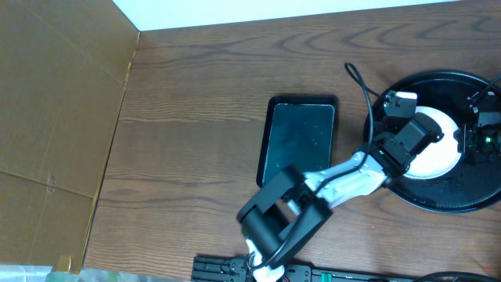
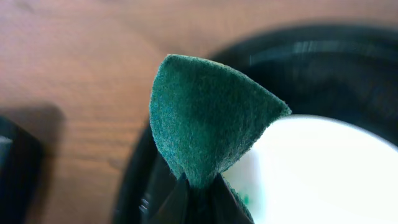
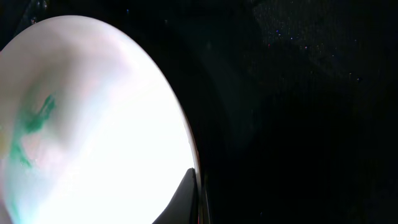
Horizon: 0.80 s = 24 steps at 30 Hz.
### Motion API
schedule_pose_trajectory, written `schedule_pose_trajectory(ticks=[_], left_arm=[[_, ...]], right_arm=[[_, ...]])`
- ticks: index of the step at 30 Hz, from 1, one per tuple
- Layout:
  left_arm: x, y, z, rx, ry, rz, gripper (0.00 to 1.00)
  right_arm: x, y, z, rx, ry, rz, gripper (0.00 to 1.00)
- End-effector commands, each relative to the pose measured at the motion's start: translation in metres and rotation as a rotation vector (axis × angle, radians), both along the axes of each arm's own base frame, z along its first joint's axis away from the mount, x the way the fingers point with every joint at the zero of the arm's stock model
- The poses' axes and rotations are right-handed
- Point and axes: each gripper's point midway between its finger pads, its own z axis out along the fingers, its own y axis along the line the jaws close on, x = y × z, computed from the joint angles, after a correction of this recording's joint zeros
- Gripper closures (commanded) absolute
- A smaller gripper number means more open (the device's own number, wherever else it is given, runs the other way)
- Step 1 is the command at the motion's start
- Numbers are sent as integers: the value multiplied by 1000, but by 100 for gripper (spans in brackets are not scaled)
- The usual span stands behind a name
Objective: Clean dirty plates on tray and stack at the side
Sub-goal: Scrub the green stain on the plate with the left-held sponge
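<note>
We saw left end effector (image 2: pixel 193 190) clamped shut on green sponge (image 2: pixel 205 118) above tray (image 1: pixel 427 192) left rim. One dirty plate (image 3: pixel 99 124), teal smear (image 3: pixel 34 121), sat inside tray; right end effector (image 3: pixel 194 199) pinched closed on its rim.

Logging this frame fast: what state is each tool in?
Left tool: shut on the green scouring sponge.
Right tool: shut, apparently pinching the round white plate's rim.

- Overhead, my left arm (image 1: pixel 344 184) covers part of the left side of the plate (image 1: pixel 442 160).
- The round tray (image 1: pixel 419 200) and right arm (image 1: pixel 485 129) run off the right edge.
- On the left wrist view, the green sponge (image 2: pixel 205 118) hides the tips of the jaws, and everything behind it is blurred.
</note>
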Motion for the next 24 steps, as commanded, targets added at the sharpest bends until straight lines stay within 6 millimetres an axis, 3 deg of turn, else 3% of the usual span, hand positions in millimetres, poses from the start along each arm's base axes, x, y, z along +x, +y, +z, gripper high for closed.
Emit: schedule_pose_trajectory(ticks=[1,6,12,18,24], left_arm=[[6,5,44,-24,-88,6,93],[-8,-27,29,-273,51,-31,93],[-5,-38,-6,-480,133,123,93],[6,-52,-25,-529,113,100,93],[16,-39,-42,-441,98,85,93]], right_arm=[[-1,3,-5,9,16,0,99],[-1,3,-5,8,16,0,99],[-2,3,-5,9,17,0,99],[-2,3,-5,8,17,0,99],[-2,3,-5,9,17,0,99]])
